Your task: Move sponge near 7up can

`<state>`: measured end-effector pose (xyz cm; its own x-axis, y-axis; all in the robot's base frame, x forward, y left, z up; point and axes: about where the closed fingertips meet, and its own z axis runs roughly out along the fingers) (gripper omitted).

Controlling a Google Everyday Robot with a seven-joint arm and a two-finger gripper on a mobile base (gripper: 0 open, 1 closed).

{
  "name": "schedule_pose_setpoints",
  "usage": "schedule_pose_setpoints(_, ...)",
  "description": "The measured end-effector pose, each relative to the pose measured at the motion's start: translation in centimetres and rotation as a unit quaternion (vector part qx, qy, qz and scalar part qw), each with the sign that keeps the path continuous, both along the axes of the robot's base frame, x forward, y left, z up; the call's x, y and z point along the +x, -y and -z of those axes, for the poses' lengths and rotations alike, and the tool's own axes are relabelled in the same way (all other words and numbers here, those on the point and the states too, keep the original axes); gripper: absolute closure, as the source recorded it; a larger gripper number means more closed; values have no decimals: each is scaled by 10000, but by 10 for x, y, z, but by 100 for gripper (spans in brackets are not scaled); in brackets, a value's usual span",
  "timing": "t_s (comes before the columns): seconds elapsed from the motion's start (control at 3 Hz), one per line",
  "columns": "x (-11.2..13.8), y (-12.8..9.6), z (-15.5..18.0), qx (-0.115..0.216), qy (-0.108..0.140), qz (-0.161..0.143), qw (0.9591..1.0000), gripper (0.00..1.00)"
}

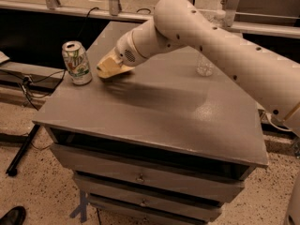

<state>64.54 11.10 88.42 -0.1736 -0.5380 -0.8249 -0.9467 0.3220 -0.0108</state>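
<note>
Letting go of the sponge (pixel 110 68) at the gripper (pixel 108 70): fingers are opening, though the foam and the wrist hide most of them, the sponge hanging clear of the tabletop (pixel 159 121) with its shadow underneath.

Handling, my judgement:
- light, soft foam that squashes under pressure, so no need to squeeze hard
- not fragile and not slippery; a drop does it no harm
- best hold is across the narrow sides, mid-length, so it doesn't droop or twist out
- only the pale yellow body shows, and I can't tell which way the scouring side faces

Sponge vs fingers: sits between them at the tip, sticking out a little past them, tilted, low over the tabletop but not touching.

Outward from the fingers:
- 7up can (pixel 76 62) stands upright just past the fingertips, near but apart, no contact with sponge or fingers
- arm (pixel 197 36) runs back and up from the fingers across the tabletop
- clear plastic bottle (pixel 205 64) is well apart from the fingers, behind the arm

Sponge looks close enough to the can; set-down is not yet done.
</note>
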Motion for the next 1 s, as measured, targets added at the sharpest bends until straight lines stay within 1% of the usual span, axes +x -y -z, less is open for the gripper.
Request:
schedule_pose_setpoints(0.67,-4,-3,5,114,-122,-4,9999,29)
schedule_pose_setpoints(1.0,-8,-8,4,274,-200,-51,9994,5)
